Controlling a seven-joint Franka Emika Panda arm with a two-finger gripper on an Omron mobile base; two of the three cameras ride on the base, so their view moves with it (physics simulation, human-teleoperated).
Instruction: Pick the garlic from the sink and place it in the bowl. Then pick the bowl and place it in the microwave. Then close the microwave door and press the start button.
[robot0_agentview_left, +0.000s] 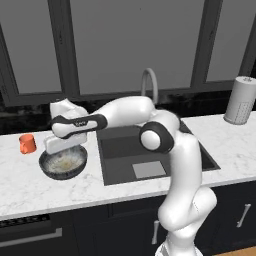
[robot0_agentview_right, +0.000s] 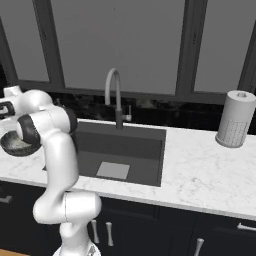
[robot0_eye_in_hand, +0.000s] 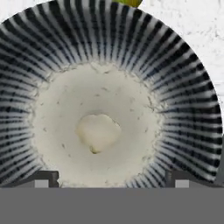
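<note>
Hand view: garlic (robot0_eye_in_hand: 98, 132) loose in bowl (robot0_eye_in_hand: 109, 105); pincer (robot0_eye_in_hand: 111, 178) spread wide, empty. Left base view: bowl part-hidden under hand.

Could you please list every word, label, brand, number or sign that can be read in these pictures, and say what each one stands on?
No text can be read.
Robot arm: a small pale mark on its dark wrist band, too small and blurred to read.
Bowl, garlic, orange mug, paper towel roll, faucet and sink: no lettering on any of them.
</note>
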